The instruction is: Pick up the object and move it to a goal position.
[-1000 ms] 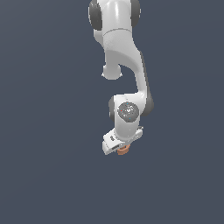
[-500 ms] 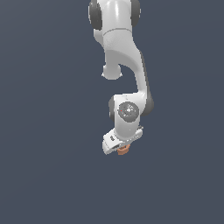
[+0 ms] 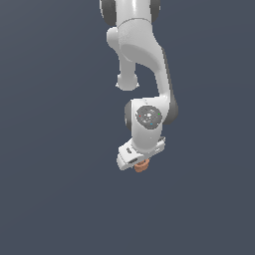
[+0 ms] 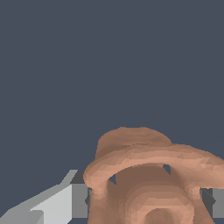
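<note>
The object point(image 3: 141, 168) is a small orange-brown lumpy piece that peeks out just below the white gripper point(image 3: 138, 163) in the exterior view. In the wrist view the object point(image 4: 144, 170) fills the space between the two grey fingertips point(image 4: 79, 200), which press against its two sides. The gripper point(image 4: 148, 204) is shut on the object. The white arm point(image 3: 142, 55) reaches down from the upper edge of the exterior view. The hand hides most of the object in that view.
A plain dark blue-grey surface point(image 3: 55, 149) surrounds the arm on every side in both views. No other objects, containers or edges show.
The gripper and the object held in it have shifted up a little in the exterior view. The grip looks the same.
</note>
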`<state>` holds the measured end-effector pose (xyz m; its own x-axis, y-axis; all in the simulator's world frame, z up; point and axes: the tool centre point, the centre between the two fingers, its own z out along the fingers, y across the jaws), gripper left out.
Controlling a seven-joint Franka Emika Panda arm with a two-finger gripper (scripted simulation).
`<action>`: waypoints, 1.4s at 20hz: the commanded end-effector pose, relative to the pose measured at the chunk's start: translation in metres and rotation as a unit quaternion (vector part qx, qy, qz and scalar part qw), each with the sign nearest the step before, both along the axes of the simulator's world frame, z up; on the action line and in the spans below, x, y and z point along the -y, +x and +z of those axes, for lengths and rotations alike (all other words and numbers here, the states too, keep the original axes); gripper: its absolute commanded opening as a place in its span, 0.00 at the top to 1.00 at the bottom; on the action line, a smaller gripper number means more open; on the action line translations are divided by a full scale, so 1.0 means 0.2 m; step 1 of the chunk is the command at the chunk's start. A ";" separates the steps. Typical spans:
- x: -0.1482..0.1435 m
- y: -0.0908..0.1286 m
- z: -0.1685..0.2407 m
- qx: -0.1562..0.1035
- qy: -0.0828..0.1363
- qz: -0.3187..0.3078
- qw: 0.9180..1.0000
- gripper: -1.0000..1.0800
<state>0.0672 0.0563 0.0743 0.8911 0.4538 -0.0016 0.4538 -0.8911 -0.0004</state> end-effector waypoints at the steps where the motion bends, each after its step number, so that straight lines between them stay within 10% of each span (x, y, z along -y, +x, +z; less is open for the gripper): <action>1: -0.01 -0.02 0.08 0.001 0.000 0.000 1.000 1.00; 28: -0.17 -0.30 1.36 0.001 0.000 0.000 1.000 1.00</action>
<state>0.0091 0.0896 0.3392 0.8906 0.4547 0.0014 0.4547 -0.8906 0.0009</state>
